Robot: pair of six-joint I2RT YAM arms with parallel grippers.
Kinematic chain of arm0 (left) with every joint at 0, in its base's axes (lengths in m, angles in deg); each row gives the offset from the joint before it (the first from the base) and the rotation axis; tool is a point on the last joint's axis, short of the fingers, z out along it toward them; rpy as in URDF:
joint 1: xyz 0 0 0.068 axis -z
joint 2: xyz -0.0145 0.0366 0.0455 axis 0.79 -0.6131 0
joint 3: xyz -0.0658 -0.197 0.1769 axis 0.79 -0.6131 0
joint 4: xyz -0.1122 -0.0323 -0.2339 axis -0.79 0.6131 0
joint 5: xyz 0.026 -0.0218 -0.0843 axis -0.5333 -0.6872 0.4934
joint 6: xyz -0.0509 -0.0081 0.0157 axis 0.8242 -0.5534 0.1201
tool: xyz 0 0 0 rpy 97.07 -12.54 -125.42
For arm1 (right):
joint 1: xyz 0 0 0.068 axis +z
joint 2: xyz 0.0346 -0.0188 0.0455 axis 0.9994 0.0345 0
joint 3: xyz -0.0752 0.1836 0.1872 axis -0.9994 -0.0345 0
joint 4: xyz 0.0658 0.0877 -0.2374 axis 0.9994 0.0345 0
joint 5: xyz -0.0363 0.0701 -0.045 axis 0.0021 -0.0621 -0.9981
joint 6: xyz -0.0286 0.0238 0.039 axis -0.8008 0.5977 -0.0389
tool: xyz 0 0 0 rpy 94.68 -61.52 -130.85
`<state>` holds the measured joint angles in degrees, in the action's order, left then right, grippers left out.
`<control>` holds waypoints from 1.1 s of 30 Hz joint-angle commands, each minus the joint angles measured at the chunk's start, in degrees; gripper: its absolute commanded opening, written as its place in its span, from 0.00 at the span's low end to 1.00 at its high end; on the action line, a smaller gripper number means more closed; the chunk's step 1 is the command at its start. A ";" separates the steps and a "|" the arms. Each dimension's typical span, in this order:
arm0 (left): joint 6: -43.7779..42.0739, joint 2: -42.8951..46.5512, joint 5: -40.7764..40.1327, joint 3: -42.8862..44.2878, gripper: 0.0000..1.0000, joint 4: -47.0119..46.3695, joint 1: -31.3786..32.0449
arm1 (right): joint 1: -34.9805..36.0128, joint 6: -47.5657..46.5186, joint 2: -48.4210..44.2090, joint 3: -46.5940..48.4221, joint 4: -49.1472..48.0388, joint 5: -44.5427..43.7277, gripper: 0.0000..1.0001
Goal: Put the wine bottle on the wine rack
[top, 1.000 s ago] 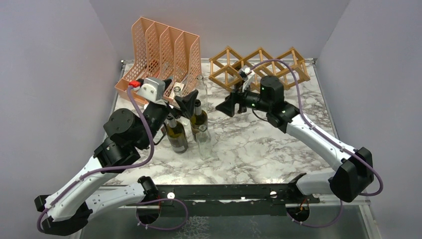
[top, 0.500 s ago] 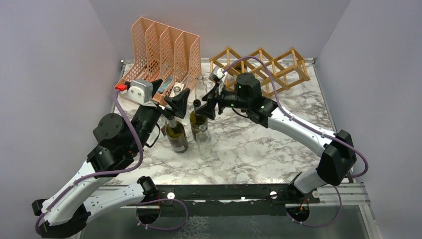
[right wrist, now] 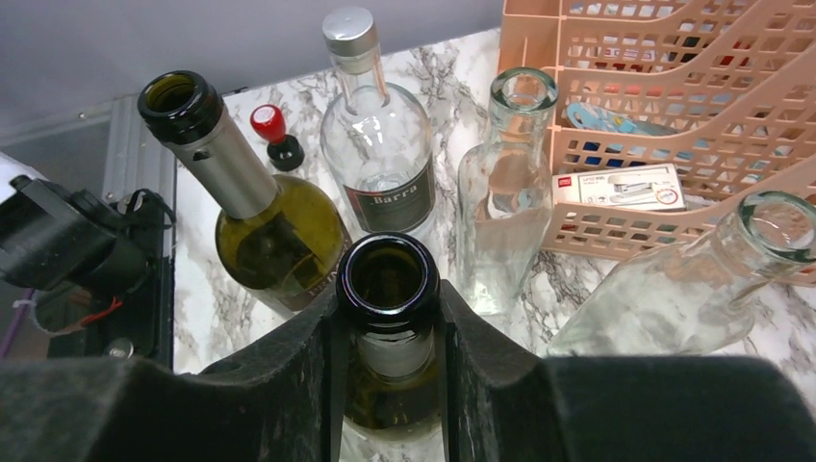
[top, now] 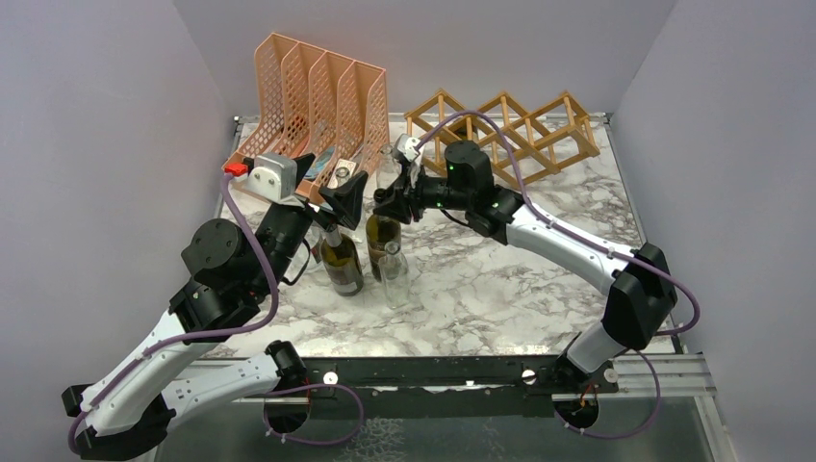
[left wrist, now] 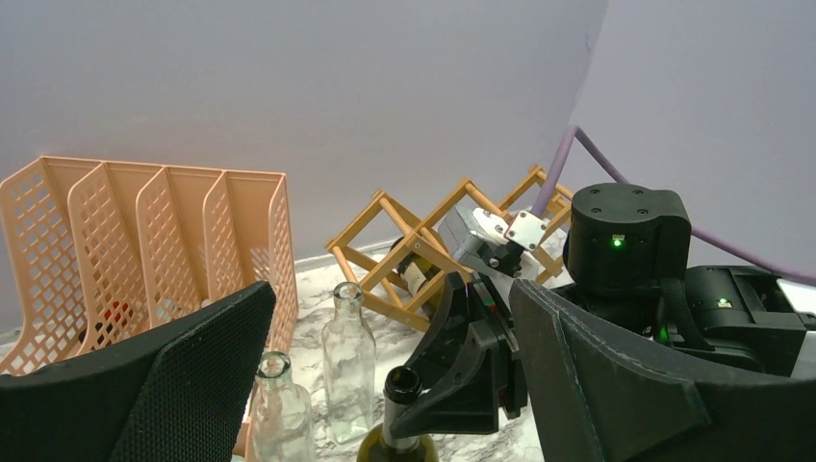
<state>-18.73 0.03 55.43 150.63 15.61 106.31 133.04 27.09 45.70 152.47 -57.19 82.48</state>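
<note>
Wine bottle (right wrist: 388,358) upright in the bottle cluster left of centre on the marble table (top: 500,279), right gripper (top: 393,204) clamped on its dark neck; base lifted or not, hard to tell. Left gripper (top: 330,183) hangs spread wide just beside. Wine rack (top: 500,125) stands back right, well apart, against pale lilac walls (top: 96,144).

Glossy glass wine bottle (right wrist: 387,361), wooden rack (top: 535,126)

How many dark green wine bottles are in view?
2. One green bottle stands clamped in the right gripper; the foil-necked bottle stands just left of it. More may be hidden.
</note>
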 commanded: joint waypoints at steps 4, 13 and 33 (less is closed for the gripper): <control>-0.81 0.22 -0.99 -0.36 0.99 -0.90 0.28 | 0.91 -4.49 -3.72 -1.44 -3.44 0.53 0.19; -0.38 -0.29 -0.15 -0.58 0.99 -0.99 0.28 | 0.95 -6.26 -9.31 -4.58 -2.75 -5.61 0.13; 2.86 -6.35 11.66 -6.13 0.99 -3.54 0.28 | 0.95 3.69 -35.87 -17.08 6.33 -30.22 0.01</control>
<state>-17.60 -3.97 60.41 147.05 14.93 106.34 133.71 27.50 16.63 135.36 -49.32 59.90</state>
